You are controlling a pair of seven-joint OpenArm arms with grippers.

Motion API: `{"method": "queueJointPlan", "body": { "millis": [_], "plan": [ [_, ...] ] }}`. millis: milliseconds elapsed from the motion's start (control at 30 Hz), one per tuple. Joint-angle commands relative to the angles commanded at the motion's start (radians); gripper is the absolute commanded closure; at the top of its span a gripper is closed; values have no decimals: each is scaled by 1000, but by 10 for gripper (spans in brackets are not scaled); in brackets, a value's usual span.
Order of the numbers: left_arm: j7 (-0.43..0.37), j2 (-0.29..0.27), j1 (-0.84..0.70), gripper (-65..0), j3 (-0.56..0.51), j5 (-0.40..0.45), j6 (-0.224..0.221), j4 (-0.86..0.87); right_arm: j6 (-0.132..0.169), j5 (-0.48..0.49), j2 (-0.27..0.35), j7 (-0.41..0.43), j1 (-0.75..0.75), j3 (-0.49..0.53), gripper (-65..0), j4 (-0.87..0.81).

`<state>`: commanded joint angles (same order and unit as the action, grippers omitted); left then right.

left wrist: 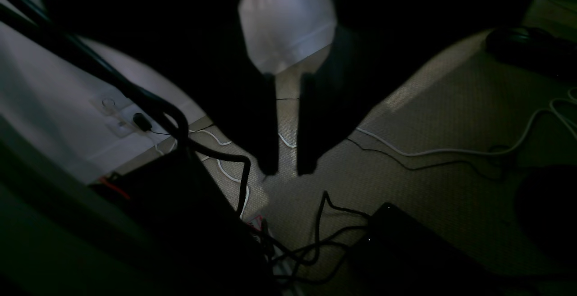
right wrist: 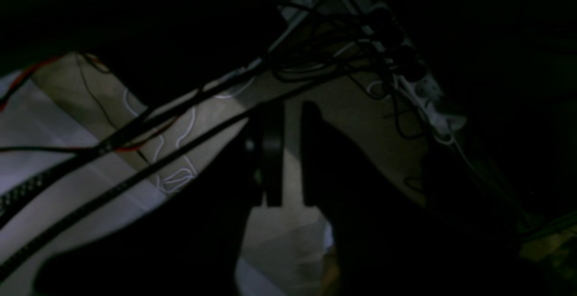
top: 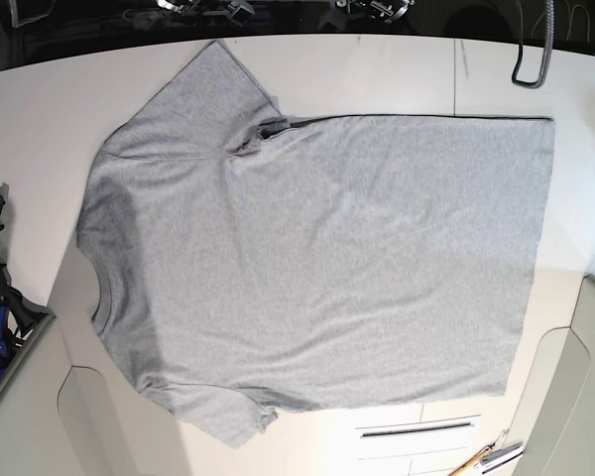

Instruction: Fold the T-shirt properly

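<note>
Tabletop (top: 317, 74) (pale) beneath grey T-shirt (top: 347, 248).

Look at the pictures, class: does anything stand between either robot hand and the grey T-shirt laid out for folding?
Nothing visible lies on top of the T-shirt. Both hands, left and right, appear away from it, over floor and cables; their full paths to it cannot be seen.

Grey T-shirt (top: 327, 258) spread on white table (top: 377, 74), sleeves out, neck left.

The T-shirt (top: 327, 258) lies on the table (top: 377, 79), its neck (top: 101, 288) at the base view's left.
</note>
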<state>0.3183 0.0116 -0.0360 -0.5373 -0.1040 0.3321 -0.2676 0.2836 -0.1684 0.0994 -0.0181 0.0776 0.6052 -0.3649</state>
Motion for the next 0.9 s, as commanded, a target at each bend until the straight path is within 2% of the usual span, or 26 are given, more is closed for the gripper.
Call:
{"method": "queueJointPlan", "body": {
  "millis": [100, 133, 233, 300, 400, 533, 567, 633, 700, 733, 767, 833, 900],
  "plan": [
    [0, 0, 0, -163, 0, 0, 63, 0, 0, 0, 0, 0, 0, 0, -242, 0],
    [0, 0, 0, -168, 0, 0, 80, -1, 0, 0, 0, 0, 0, 0, -257, 0],
    [-15, 0, 0, -167, 0, 0, 84, -2, 0, 0, 0, 11, 0, 0, -249, 0],
    [-16, 0, 0, -159, 0, 0, 83, -2, 0, 0, 0, 22, 0, 0, -204, 0],
    [-16, 0, 0, -81, 0, 0, 77, -2, 1, 0, 0, 22, 0, 0, -114, 0],
    [-42, 0, 0, -73, 0, 0, 74, -2, 1, 37, 0, 22, 0, 0, -110, 0],
    [-57, 0, 0, -73, 0, 0, 86, -2, 2, 51, 0, 21, 0, 0, -110, 0],
    [-60, 7, 0, -73, 0, 0, 163, -2, 2, 56, 3, 21, 1, 0, -110, 0],
    [-48, 8, -1, -73, 0, 0, 240, -2, 20, 56, 11, 21, 4, 0, -110, 0],
    [-10, 8, -6, -73, 0, -8, 245, -2, 48, 56, 17, 21, 4, 0, -110, 0],
    [5, 8, -10, -73, 0, -29, 238, -3, 76, 56, 23, 21, 3, 0, -110, 0],
    [28, 11, -27, -73, 3, -59, 196, -17, 120, 56, 35, 21, 3, 0, -110, 0],
    [36, 19, -56, -73, 14, -69, 174, -51, 144, 56, 48, 21, 5, 0, -110, 0]
  ]
}}
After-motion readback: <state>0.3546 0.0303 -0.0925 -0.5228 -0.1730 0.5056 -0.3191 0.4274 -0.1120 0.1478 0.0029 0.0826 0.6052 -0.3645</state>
